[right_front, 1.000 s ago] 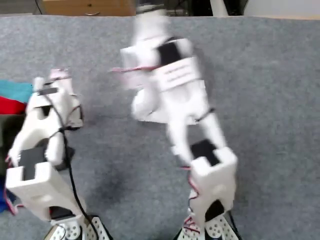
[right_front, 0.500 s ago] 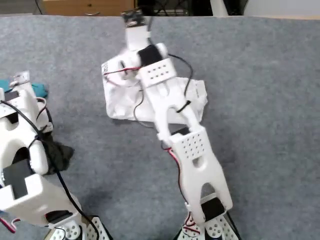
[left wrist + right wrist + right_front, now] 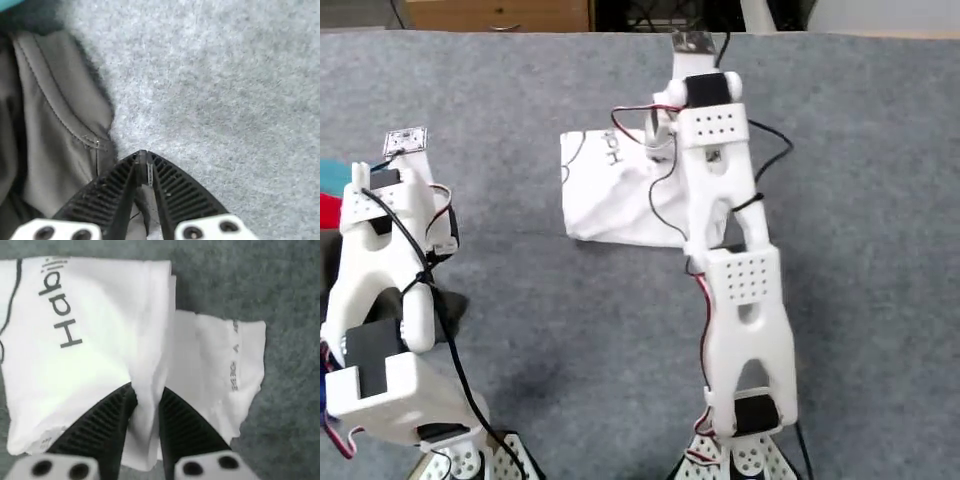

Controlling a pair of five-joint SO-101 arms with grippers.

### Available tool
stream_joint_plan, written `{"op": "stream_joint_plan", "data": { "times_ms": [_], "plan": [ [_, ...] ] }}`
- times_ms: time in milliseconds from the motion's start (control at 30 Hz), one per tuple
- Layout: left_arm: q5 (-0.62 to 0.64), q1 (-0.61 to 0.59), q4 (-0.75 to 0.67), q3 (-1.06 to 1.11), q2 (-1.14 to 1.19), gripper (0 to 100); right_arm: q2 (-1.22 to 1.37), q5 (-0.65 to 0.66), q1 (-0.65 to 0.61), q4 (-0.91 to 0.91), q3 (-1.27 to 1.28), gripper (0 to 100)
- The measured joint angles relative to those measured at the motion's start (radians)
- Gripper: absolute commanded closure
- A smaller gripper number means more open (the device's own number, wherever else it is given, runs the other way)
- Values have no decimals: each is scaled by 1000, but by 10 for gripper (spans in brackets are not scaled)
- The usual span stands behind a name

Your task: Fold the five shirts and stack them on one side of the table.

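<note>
Right claw point(image 3: 147, 390) pinching a fold of white shirt point(image 3: 100, 360), left claw point(image 3: 143, 156) closed tight at edge of dark grey shirt point(image 3: 45, 150)

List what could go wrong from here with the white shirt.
1. The right pincer pinches only a narrow ridge of the white shirt, so the cloth may slip out when pulled.
2. The shirt's layers lie offset, with one edge sticking out past the other, so the fold may end up uneven.
</note>
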Motion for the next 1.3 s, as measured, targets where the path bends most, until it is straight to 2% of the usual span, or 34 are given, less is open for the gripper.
{"op": "stream_joint_plan", "data": {
  "times_ms": [200,467,700,1033,1233,1300],
  "plan": [
    [-2,3,0,0,0,971,-133,3,51,0,333,983],
    [-2,14,-3,0,0,971,-169,6,121,-5,489,962],
    [-2,14,-3,0,0,971,-169,8,120,-37,519,721],
    [-2,14,-3,0,0,971,-169,3,121,-11,519,740],
    [-2,14,-3,12,0,971,-278,-83,123,-9,525,739],
    [-2,14,-3,21,-3,971,-330,-109,123,-9,525,711]
  ]
}}
